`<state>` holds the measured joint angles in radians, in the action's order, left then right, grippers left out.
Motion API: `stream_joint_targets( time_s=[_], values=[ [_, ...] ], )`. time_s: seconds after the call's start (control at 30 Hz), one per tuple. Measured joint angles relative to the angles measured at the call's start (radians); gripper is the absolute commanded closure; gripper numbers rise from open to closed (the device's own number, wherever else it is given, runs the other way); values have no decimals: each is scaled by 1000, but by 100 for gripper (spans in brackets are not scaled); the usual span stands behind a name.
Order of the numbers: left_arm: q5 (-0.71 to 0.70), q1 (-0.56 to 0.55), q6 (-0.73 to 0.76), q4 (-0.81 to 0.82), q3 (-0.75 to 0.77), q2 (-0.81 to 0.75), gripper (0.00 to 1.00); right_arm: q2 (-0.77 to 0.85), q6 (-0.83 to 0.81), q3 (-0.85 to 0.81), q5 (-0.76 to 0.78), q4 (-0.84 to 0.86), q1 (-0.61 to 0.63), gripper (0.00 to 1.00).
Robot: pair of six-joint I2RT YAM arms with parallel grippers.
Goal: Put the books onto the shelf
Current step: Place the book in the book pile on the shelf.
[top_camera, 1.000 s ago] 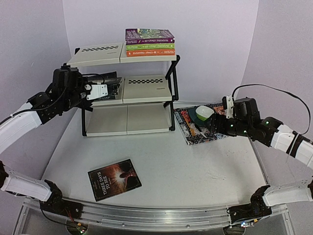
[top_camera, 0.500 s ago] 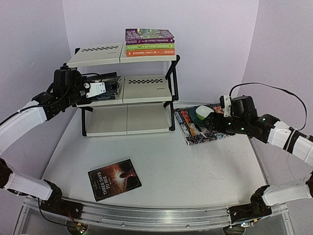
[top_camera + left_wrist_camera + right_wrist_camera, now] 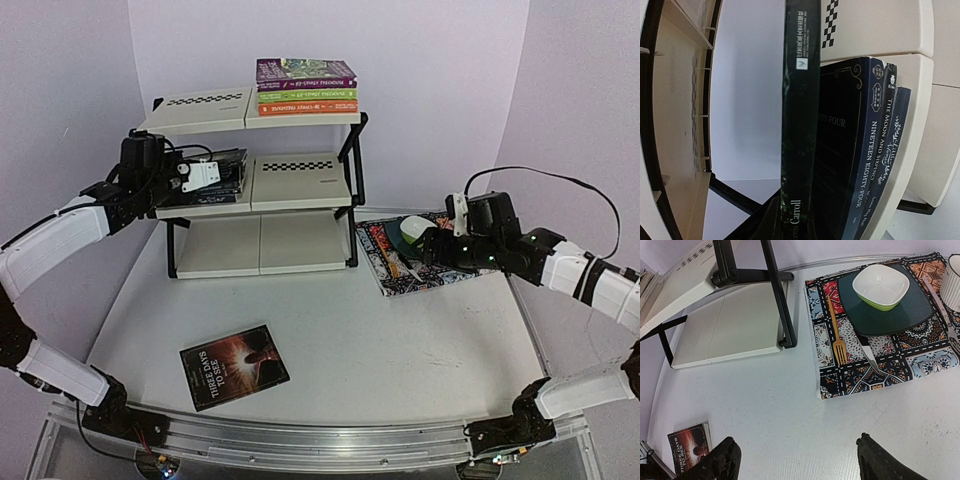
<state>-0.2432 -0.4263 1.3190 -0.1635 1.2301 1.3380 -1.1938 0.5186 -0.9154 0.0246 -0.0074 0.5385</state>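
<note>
Left wrist view: the left gripper [image 3: 203, 174] is closed on a thin dark green-black paperback with white lettering [image 3: 800, 110]. It holds the book edge-on over the left half of the middle tier of the three-tier black-framed, cream-panelled shelf [image 3: 300, 168]. Between the held book and the tier panel lies a stack of three dark blue paperbacks [image 3: 862, 150], close against it; contact cannot be confirmed.

Above and to the right of this hand, on the top tier, sits a flat stack of purple, green and orange paperbacks [image 3: 306, 86]. Well apart from the hand, on the white table [image 3: 400, 350] towards the arm bases, one black paperback with a glowing orange cover picture [image 3: 234, 366] lies flat.

The right gripper [image 3: 796, 460] hangs with its jaws wide and empty over the table, near the multicoloured patterned mat [image 3: 840, 375].

Assessment: most books are shelved and one is being placed. The table book appears to be the only one outstanding.
</note>
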Motion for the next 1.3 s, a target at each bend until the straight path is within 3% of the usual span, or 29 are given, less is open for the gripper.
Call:
stream_joint_targets(
  time_s=[0.57,0.73,0.93,1.2,1.3],
  values=[
    [6,22,21,-3,75,91,93,-18,6,-1,-12,0,-6,19],
    [12,22,22,-7,75,91,63,-18,6,-1,-12,0,-8,19],
    [57,24,-14,-82,53,76,35,-18,13,-1,-13,0,-8,19],
    [113,26,-89,-262,53,53,18,-18,32,-1,-28,0,-11,19],
    [119,26,-113,-298,58,35,6,-18,35,-1,-36,0,-11,19]
  ],
)
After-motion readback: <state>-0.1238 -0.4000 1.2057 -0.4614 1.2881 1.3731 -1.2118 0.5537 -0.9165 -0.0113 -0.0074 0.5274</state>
